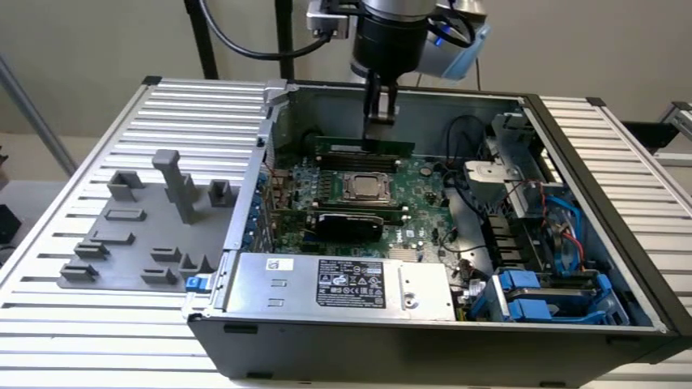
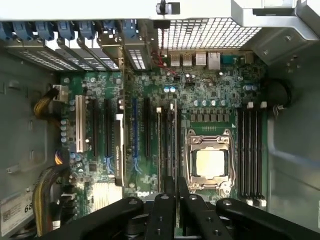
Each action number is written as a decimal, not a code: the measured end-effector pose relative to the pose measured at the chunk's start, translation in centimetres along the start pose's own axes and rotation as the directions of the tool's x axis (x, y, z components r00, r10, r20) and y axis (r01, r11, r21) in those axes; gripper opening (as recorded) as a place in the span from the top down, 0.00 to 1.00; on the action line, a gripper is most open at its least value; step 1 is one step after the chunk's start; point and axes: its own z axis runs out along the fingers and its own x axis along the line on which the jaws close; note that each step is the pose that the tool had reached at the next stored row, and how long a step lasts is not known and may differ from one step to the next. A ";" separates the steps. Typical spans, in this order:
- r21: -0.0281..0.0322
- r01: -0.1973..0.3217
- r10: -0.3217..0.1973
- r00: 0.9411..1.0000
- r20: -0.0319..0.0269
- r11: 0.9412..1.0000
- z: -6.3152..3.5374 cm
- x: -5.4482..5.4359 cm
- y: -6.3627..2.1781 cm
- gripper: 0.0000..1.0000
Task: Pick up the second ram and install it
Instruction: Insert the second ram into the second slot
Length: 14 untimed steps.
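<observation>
Plainly, in the exterior view the gripper (image 1: 380,120) reaches down into the open computer case (image 1: 563,154). Its fingers are drawn together on the top edge of the second ram (image 1: 365,149), which hangs in the air above the motherboard (image 1: 427,182). It is still held above the slots, not yet at its slot. The risk here is a skewed seat: with one end lower than the other, a push could bend the stick or leave a latch unclicked. In the wrist view the gripper (image 2: 176,192) pinches the second ram (image 2: 175,145), seen edge-on as a dark strip along the slot bank beside the CPU socket (image 2: 210,162). Another slot lies just beside it, so a small sideways offset could press the contacts onto a slot wall, and a slip in the grip would tilt the stick.
</observation>
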 end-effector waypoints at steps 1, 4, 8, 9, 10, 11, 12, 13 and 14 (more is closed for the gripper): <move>0.000 0.000 0.000 1.000 0.000 1.000 0.18 -0.2 -0.09 1.00; 0.000 -0.001 0.001 1.000 0.000 1.000 0.72 -0.7 -0.40 1.00; 0.000 -0.007 0.007 1.000 0.000 1.000 1.42 -0.9 -0.82 1.00; 0.000 -0.009 0.009 1.000 0.000 1.000 1.60 -1.0 -0.85 1.00; 0.000 -0.010 0.010 1.000 0.001 1.000 1.79 -1.0 -0.86 1.00; 0.000 -0.010 0.010 1.000 0.001 1.000 1.88 -1.0 -0.86 1.00; 0.000 -0.010 0.010 1.000 0.000 1.000 1.87 -1.0 -0.86 1.00; 0.000 -0.010 0.010 1.000 0.000 1.000 1.87 -1.0 -0.86 1.00; 0.000 -0.010 0.010 1.000 0.000 1.000 1.88 -1.0 -0.86 1.00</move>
